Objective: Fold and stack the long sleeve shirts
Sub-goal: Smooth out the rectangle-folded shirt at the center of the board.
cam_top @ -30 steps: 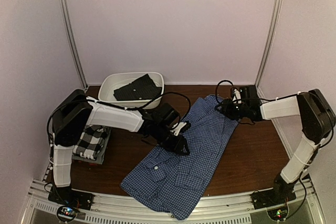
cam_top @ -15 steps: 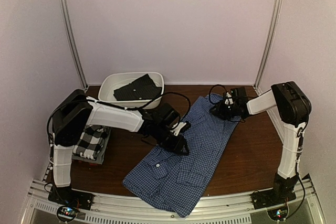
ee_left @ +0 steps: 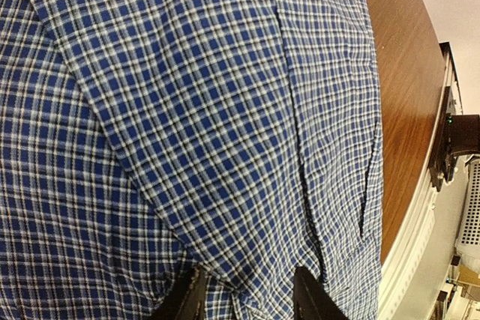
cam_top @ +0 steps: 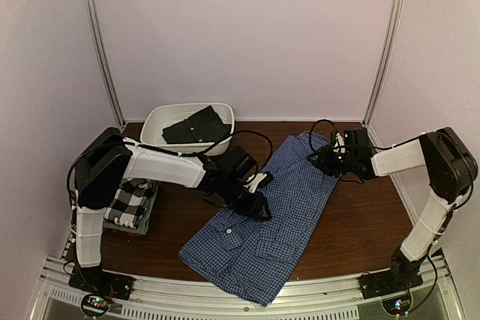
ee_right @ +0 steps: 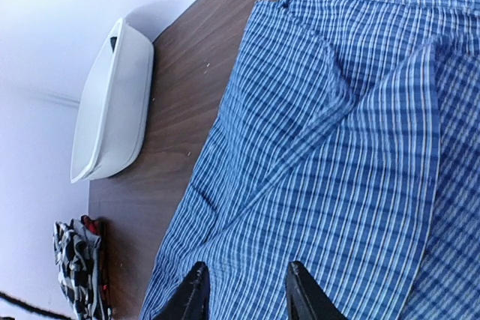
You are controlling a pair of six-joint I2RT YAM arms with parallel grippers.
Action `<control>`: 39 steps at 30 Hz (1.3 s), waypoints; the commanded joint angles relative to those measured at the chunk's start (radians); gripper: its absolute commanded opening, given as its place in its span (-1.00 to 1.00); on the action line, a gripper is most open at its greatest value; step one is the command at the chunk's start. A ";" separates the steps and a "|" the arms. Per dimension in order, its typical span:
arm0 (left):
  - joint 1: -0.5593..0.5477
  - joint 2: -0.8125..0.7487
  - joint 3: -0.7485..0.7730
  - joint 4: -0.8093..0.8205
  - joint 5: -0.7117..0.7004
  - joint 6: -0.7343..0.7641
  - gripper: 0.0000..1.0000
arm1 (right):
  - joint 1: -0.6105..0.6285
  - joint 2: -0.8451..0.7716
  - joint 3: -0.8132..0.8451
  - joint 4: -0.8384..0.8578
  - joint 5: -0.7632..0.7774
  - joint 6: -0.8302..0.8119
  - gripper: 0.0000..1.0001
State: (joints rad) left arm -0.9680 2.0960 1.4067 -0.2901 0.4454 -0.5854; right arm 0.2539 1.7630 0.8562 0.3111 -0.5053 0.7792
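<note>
Item: check shirt (cam_top: 262,222). It was laid flat and diagonal on the table (cam_top: 360,215), from right of centre to the lower middle of the top view, and was judged spread for folding.

The left gripper (cam_top: 256,206) was set over the shirt's middle, jaws part open with cloth between them; a pinch could not be confirmed. The right gripper (cam_top: 324,161) was set at the upper end, jaws part open over cloth; whether it held anything could not be told. Both grippers were probably placed so that the cloth could be drawn smooth.

A plaid shirt (cam_top: 129,201) was kept folded at far left, judged to be the stack. A basin (cam_top: 154,121) with a dark garment was placed at upper left.
</note>
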 commanded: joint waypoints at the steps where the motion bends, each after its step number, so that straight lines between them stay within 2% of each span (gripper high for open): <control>1: 0.000 0.002 0.031 0.015 0.000 0.012 -0.17 | 0.049 -0.140 -0.201 0.138 0.030 0.092 -0.28; 7: 0.000 0.008 0.029 0.020 0.004 0.012 -0.17 | 0.090 -0.198 -0.423 0.280 0.071 0.166 -0.27; 13: 0.001 0.005 0.026 0.019 0.004 0.010 -0.17 | 0.091 -0.159 -0.497 0.349 0.081 0.202 -0.28; 16: 0.001 -0.005 0.026 0.014 0.000 0.012 -0.18 | 0.090 -0.197 -0.483 0.307 0.104 0.200 -0.28; 22: 0.011 -0.065 0.014 -0.009 -0.062 0.019 -0.18 | 0.108 -0.323 -0.379 0.075 0.197 0.118 -0.28; 29: 0.116 -0.187 -0.077 -0.057 -0.149 0.060 -0.16 | 0.085 -0.408 -0.344 -0.134 0.332 0.054 -0.25; 34: 0.185 -0.263 -0.176 -0.052 -0.155 0.064 -0.16 | 0.019 -0.389 -0.383 -0.098 0.307 0.069 -0.24; 39: 0.207 -0.315 -0.235 -0.042 -0.165 0.065 -0.17 | 0.012 -0.287 -0.353 -0.061 0.276 0.077 -0.23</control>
State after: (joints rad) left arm -0.7597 1.8240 1.2110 -0.3393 0.2989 -0.5419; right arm 0.2691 1.4109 0.4854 0.2363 -0.2276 0.8612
